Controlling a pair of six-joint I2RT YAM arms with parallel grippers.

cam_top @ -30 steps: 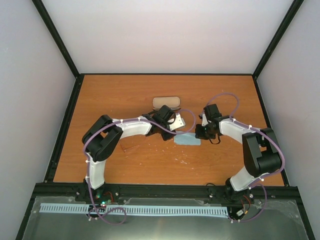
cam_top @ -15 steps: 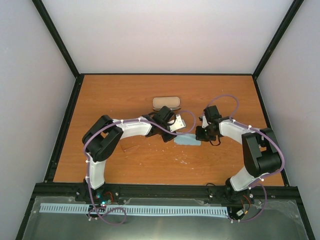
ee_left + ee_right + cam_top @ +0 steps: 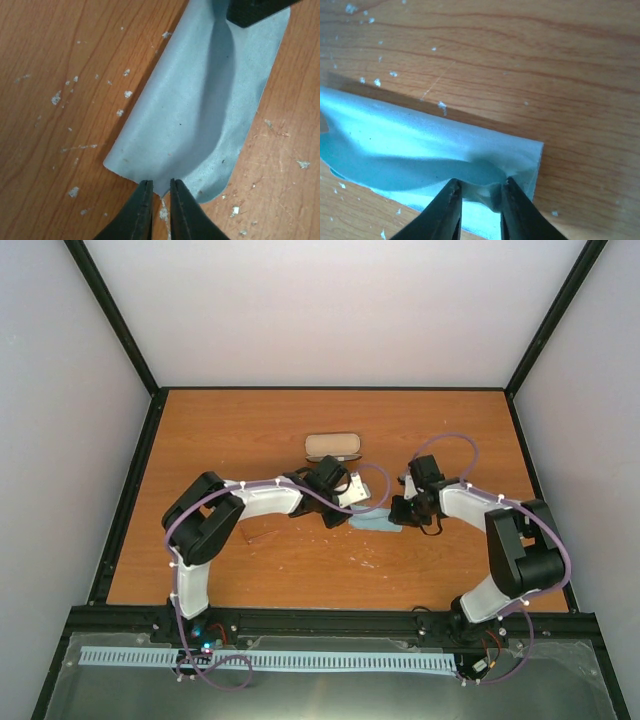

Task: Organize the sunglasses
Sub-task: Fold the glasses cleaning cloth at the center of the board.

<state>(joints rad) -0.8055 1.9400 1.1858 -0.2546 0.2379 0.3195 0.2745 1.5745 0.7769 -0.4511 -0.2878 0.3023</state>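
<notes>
**Fingers Open at Cloth, Sunglasses Unseen**

The left fingers stood slightly open at one edge of the cloth, and the right fingers stood open around a fold at its other end. The sunglasses were nowhere in view.

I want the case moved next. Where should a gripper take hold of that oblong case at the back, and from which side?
Probably across its short width near the middle, coming straight down from above. The case lies flat with its long axis running left to right. Both long sides look open for fingers, and it sits apart from the cloth.
</notes>
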